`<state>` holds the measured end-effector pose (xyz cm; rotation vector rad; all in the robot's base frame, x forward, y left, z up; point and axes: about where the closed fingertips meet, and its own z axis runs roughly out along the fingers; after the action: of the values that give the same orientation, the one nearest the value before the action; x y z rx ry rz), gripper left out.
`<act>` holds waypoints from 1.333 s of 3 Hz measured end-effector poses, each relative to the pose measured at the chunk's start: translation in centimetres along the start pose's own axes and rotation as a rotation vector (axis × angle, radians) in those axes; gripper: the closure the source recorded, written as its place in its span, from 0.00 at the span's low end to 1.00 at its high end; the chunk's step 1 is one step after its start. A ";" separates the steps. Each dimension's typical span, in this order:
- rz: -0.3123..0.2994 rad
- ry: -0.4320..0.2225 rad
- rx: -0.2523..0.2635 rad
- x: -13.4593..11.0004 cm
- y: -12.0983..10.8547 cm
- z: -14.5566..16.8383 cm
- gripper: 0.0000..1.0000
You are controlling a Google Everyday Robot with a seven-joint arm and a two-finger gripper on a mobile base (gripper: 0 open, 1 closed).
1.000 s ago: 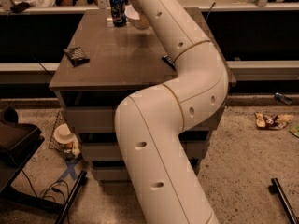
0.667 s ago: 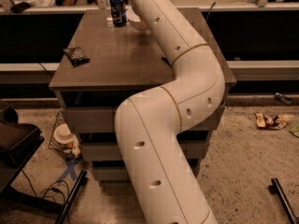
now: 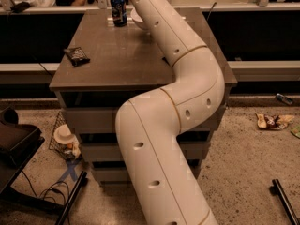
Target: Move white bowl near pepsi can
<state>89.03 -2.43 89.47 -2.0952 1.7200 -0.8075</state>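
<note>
Pepsi can (image 3: 118,10) sat where it had a second before and white bowl had moved slightly right, at the far edge of the brown table (image 3: 123,60), the bowl just right of the can and half hidden behind the arm (image 3: 190,86). The arm's upper link had leaned slightly further left. It ran off the top of the view, but the gripper lay near the bowl, tucked under the arm, and I could not tell whether it was clenched or released. A dark snack packet (image 3: 76,55) lay near the table's left edge, well apart from the can, with bare tabletop between them.
</note>
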 end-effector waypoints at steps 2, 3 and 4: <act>-0.035 -0.014 -0.004 -1.7 0.2 1.8 1.00; -0.063 -0.028 0.001 -3.3 -0.1 2.5 1.00; -0.063 -0.027 -0.004 -3.2 0.1 2.8 0.82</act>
<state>90.25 0.35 86.43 -2.1621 1.6508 -0.7905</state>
